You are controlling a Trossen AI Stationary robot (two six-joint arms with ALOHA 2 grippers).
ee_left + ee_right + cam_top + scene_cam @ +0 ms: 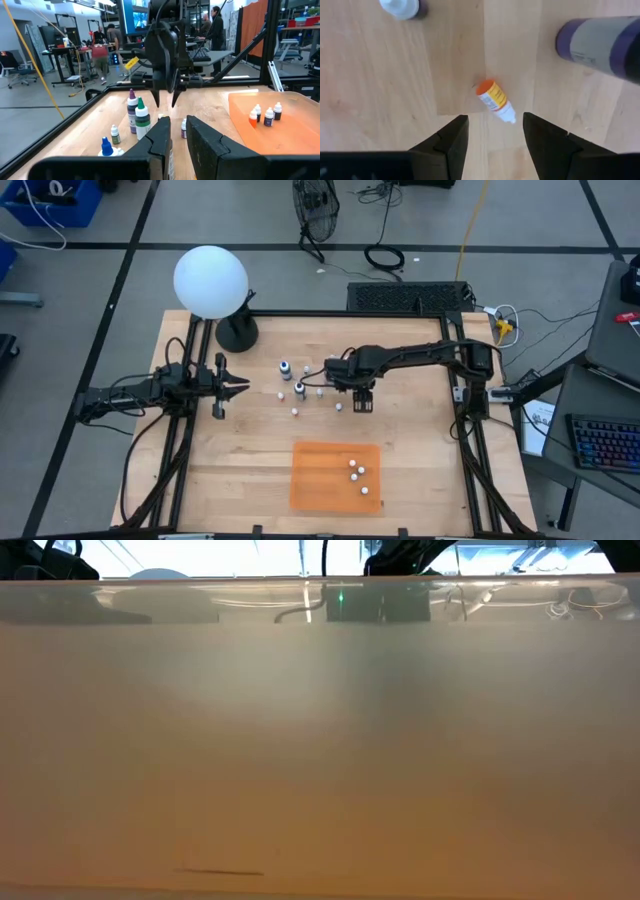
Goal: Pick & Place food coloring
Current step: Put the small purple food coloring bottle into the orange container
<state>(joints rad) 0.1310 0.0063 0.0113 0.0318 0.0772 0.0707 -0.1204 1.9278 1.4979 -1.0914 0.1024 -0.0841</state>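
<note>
food coloring: four small bottles (357,472) on the orange mat (318,480); seven or so left mid-table (299,390)
right gripper (362,404): open, empty, above a white-capped dropper (495,100) lying flat
left gripper (236,385): open, empty, waiting at table's left
progress: roughly a third

No text is legible anywhere; the label on the small dropper bottle (496,101) between the right claw's (495,132) fingers is unreadable.

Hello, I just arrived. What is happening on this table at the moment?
The right pincer hangs open over a small white-capped dropper bottle lying on its side on the wooden table, not yet gripping it. Four small bottles already stand on the flat orange mat; several more wait mid-table. The left pincer waits open at the table's left side.
</note>
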